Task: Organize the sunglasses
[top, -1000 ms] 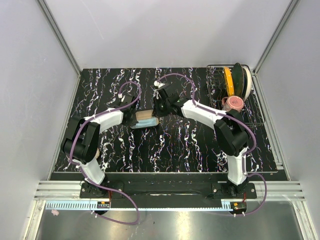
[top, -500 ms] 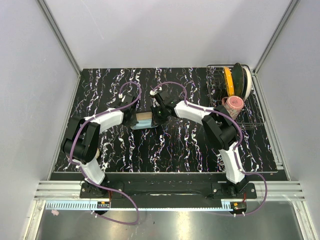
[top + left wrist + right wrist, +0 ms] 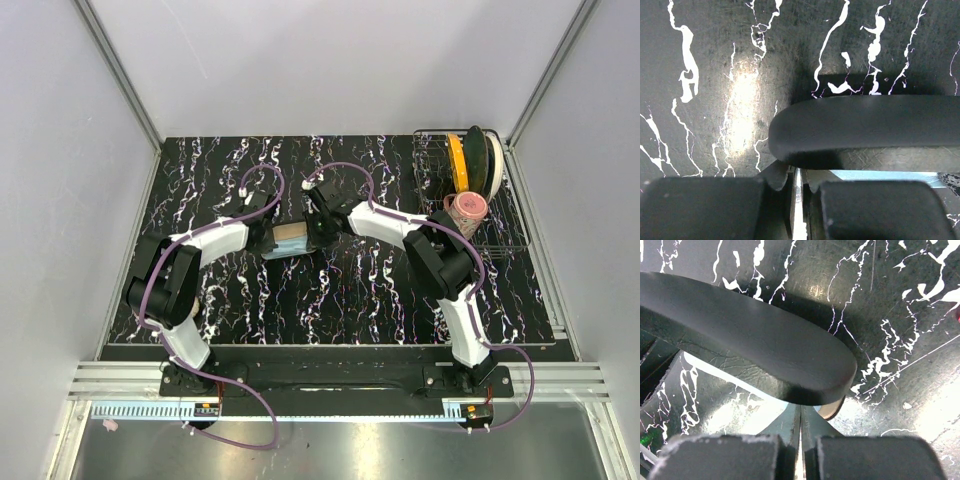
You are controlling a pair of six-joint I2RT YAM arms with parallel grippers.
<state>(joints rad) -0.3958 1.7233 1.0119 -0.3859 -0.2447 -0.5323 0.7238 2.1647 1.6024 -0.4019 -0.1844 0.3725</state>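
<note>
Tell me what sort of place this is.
Likely a robot test cell in a lab: plain grey panel walls enclose a black white-veined table, with two white robot arms mounted at its near edge.

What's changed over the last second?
The right gripper came down onto the black case's right end, where its jaws now look pinched shut. The left gripper stayed pinched at the left end. The case, lid open, stayed put.

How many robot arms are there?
2. The left arm reaches in from the left to the case mid-table; the right arm reaches it from the right. None seem hidden.
</note>
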